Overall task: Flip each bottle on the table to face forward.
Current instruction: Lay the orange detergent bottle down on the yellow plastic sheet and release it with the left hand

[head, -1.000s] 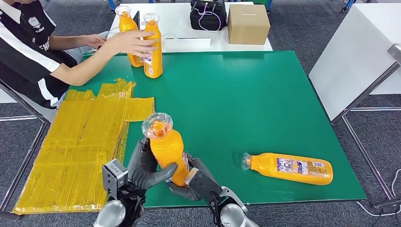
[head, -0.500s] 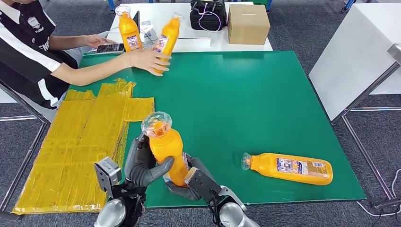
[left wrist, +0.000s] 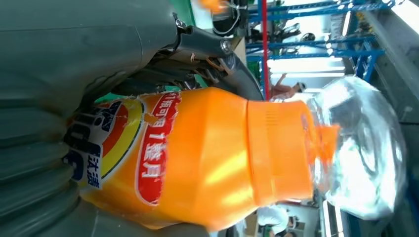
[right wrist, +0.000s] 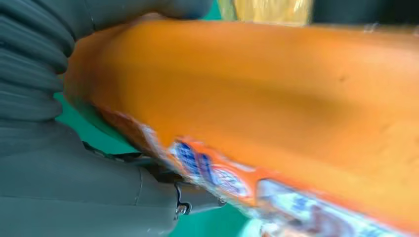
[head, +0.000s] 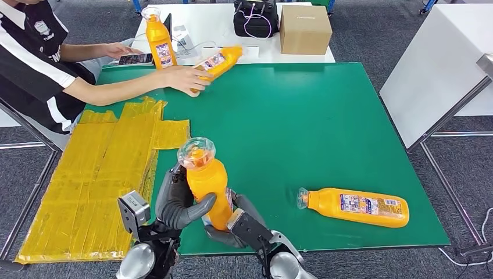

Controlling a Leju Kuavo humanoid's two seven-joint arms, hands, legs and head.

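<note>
Bottle (head: 204, 183) is held upright above the near edge of the green table (head: 325, 128), both hands wrapped on its lower body: left hand (head: 177, 200) from the left side, right hand (head: 235, 224) from the right and low. Head view: clear cap up, base close to the table rim, so a slip during rotation likely drops it off the edge. A second bottle (head: 354, 206) lies on its side to the right, well apart. A person's hand (head: 186, 78) tilts a third bottle (head: 216, 61) at the far side, beside an upright fourth (head: 158, 38); a wide reach could meet that hand. Left wrist view: fingers (left wrist: 44, 163) closed on the label (left wrist: 123, 143); the smooth film may slide in the grip. Right wrist view: blurred; thumb (right wrist: 34, 59) pressed against the bottle wall. Uneven pressure from the two hands could tip it.
</note>
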